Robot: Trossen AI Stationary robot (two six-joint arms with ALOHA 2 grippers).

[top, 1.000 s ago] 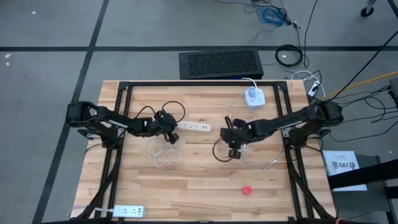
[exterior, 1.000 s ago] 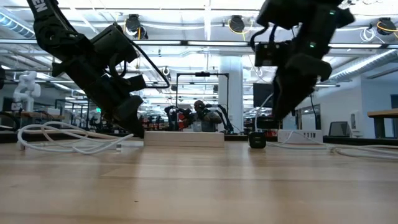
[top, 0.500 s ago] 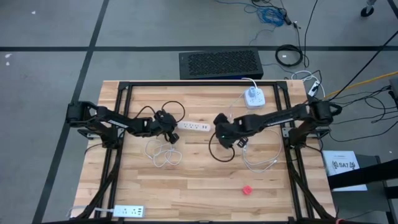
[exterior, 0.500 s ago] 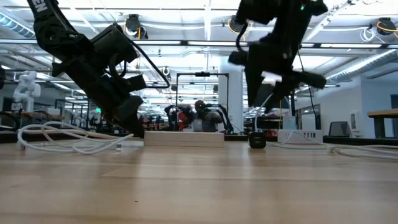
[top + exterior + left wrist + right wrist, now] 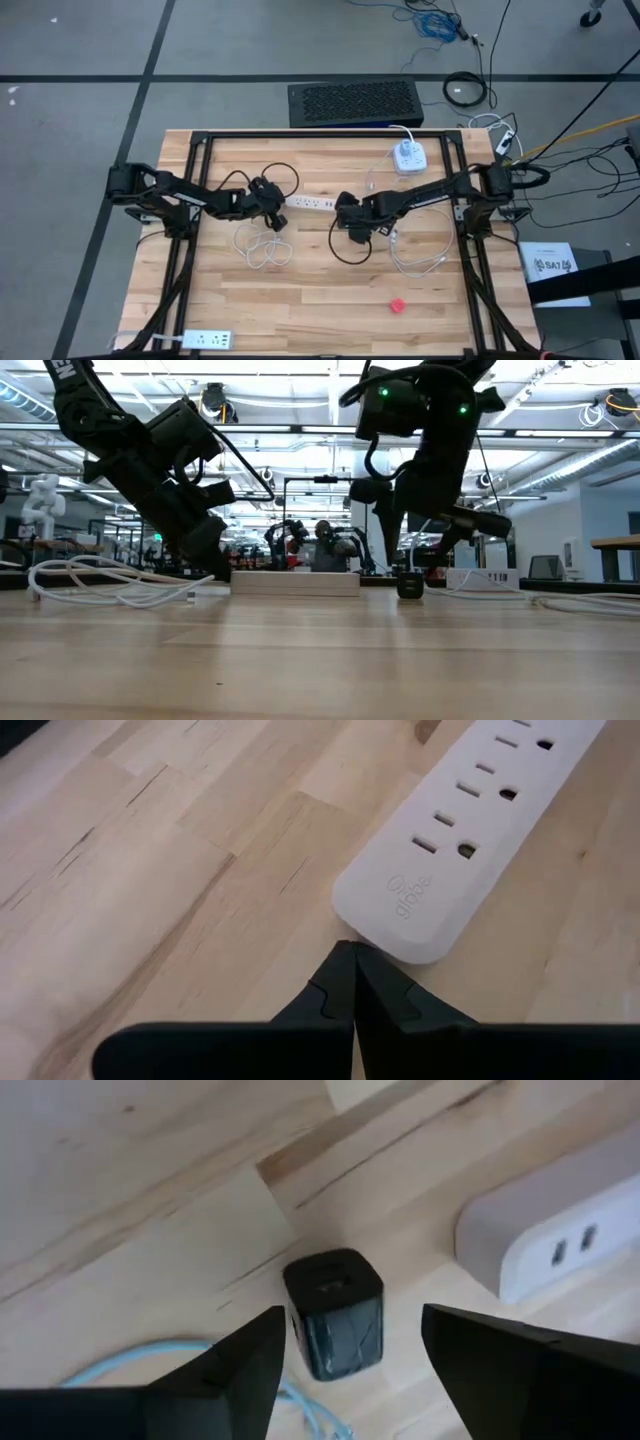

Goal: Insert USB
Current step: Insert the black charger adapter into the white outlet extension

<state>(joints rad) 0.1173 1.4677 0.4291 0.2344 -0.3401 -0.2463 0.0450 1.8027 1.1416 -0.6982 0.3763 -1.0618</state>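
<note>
Your right jaws [image 5: 345, 1370] gape over the black plug [image 5: 334, 1312]; close off-centre and it skids. Left jaws [image 5: 354, 982] together, nudging the strip [image 5: 478, 830].

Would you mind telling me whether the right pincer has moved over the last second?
Yes. The right pincer has moved toward the white power strip at the table's middle, away from the red object.

Bare wood lies around the black charger block [image 5: 333, 1313] — the white cable crowds one side.
</note>
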